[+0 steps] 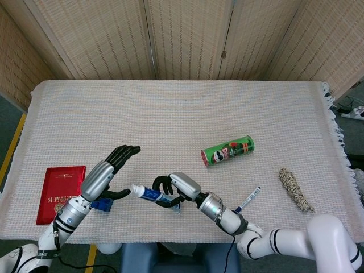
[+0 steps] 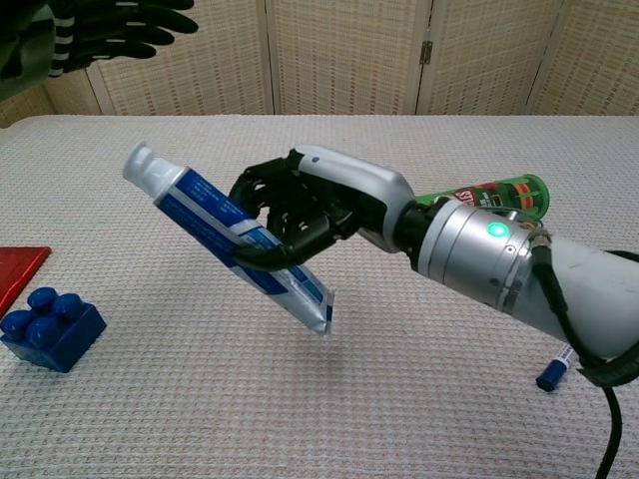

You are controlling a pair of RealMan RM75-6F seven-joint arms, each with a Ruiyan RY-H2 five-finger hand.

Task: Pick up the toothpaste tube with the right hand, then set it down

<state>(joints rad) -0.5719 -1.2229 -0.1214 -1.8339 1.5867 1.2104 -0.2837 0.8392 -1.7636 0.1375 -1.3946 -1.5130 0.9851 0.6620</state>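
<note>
My right hand (image 2: 300, 215) grips a blue and white toothpaste tube (image 2: 215, 230) around its middle and holds it tilted above the table, white cap up and to the left, crimped end down. In the head view the same tube (image 1: 149, 194) sits in my right hand (image 1: 173, 189) near the table's front edge. My left hand (image 1: 107, 173) hovers open to the left of the cap, fingers spread, its thumb pointing toward the cap without touching it. In the chest view only the left hand's dark fingers (image 2: 120, 25) show at the top left.
A blue toy brick (image 2: 48, 327) lies at the front left, partly under my left hand in the head view. A red booklet (image 1: 60, 193) lies further left. A green chip can (image 1: 227, 150), a blue marker (image 1: 248, 199) and a rope bundle (image 1: 294, 189) lie to the right.
</note>
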